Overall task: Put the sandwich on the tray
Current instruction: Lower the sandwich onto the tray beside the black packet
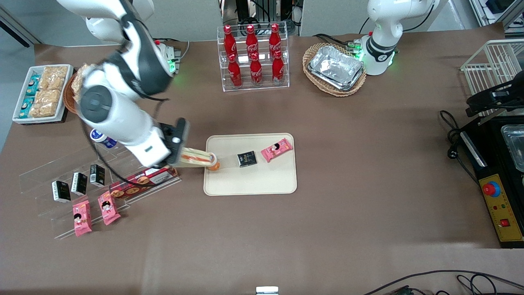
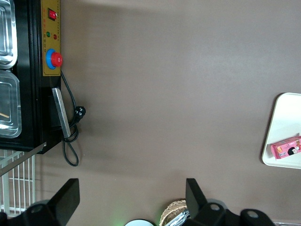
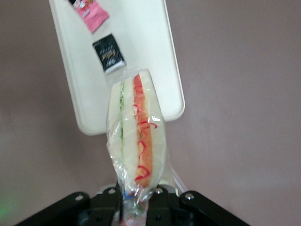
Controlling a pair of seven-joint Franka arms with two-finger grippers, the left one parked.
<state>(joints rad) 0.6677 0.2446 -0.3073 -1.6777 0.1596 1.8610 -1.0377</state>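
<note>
My gripper (image 3: 136, 200) pinched the sandwich (image 3: 136, 136) by one wrapped end, its tip hanging over the tray (image 1: 249, 184) edge nearest the working arm. Released there, it risked tipping off the rim or striking the black packet (image 1: 247, 159).

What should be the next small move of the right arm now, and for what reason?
Probably carry the sandwich a little farther over the tray, then lower it. The gripper is shut on the sandwich, whose tip only just reaches over the tray's edge, with free space nearer the front camera than the black packet.
</note>
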